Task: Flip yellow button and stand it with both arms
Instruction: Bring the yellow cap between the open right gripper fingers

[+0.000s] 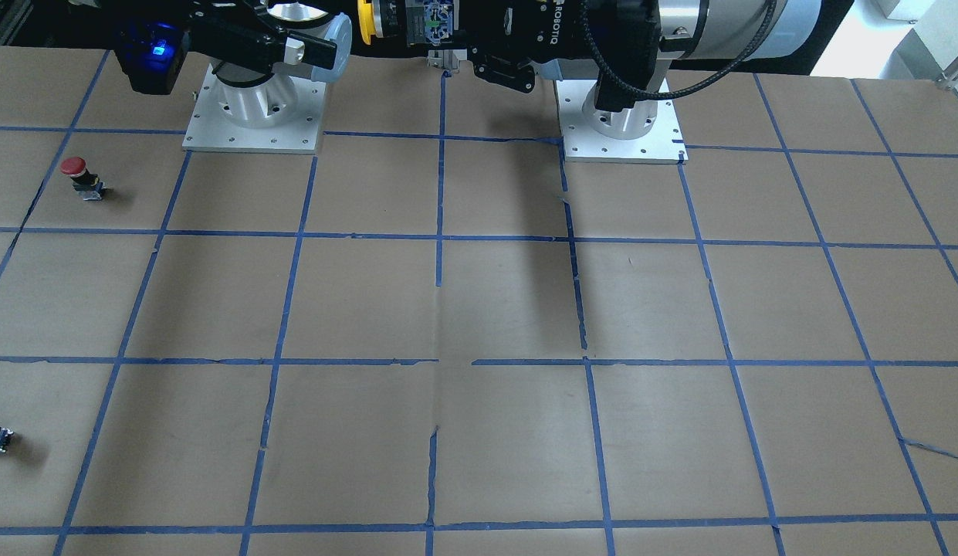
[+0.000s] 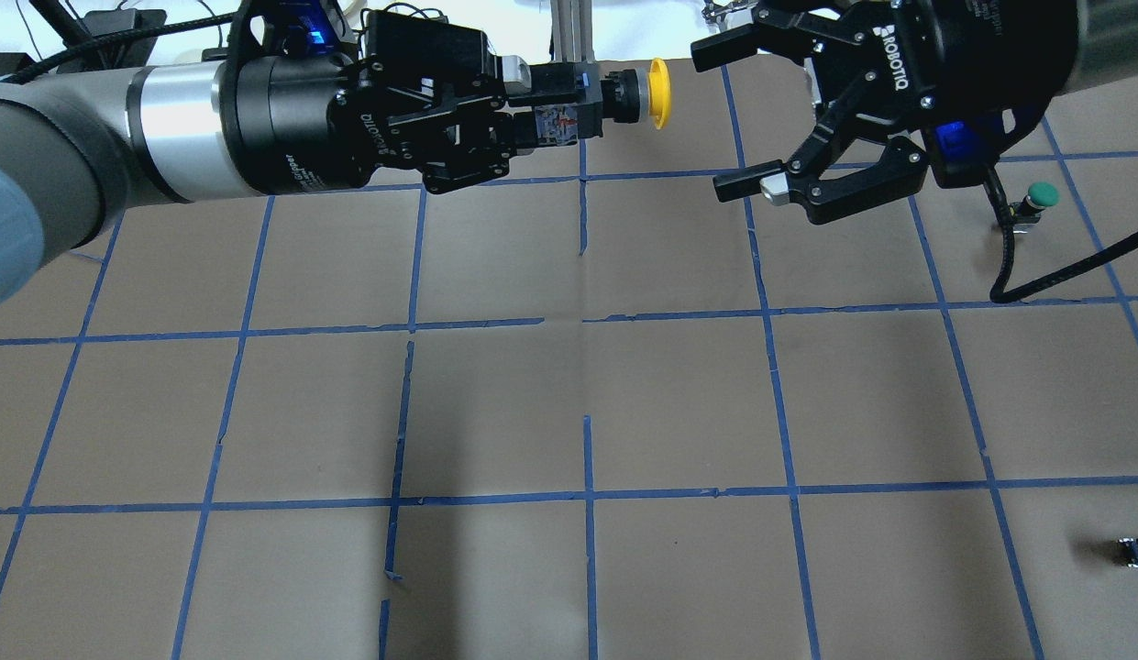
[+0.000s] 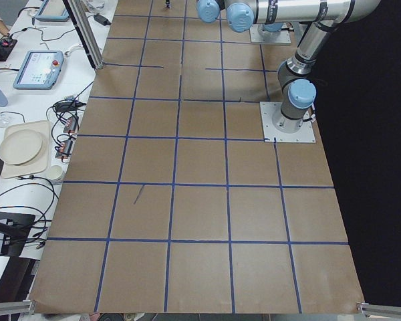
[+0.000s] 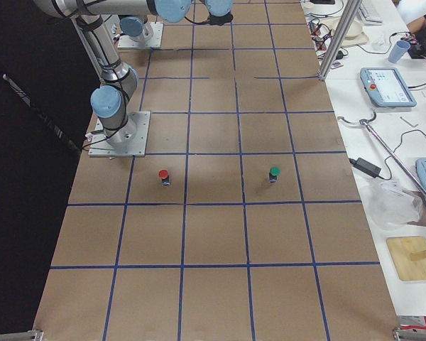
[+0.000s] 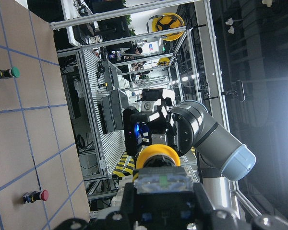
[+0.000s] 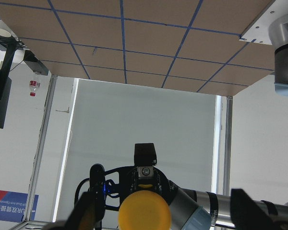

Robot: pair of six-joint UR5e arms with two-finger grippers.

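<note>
**Mid-air hand-over, right side not yet on**

My left tool [image 2: 536,105] is clamped on the body of the yellow button [image 2: 657,94], holding it sideways above the bench [image 2: 679,394] with the cap facing the right tool [image 2: 723,119]. That one gapes wide, near the cap but apart. Next, I judge, it must straddle the cap end and close squarely before I release left.

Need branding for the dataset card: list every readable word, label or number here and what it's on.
"ROBOTIQ": left pincer body, overhead and front-facing views; this pincer grips the yellow button.
"ROBOTIQ": right pincer body, overhead view.
Small print on the left wrist collar, overhead view: too blurred to read.
Blue wall sign, right wrist view: too blurred to read.
</note>
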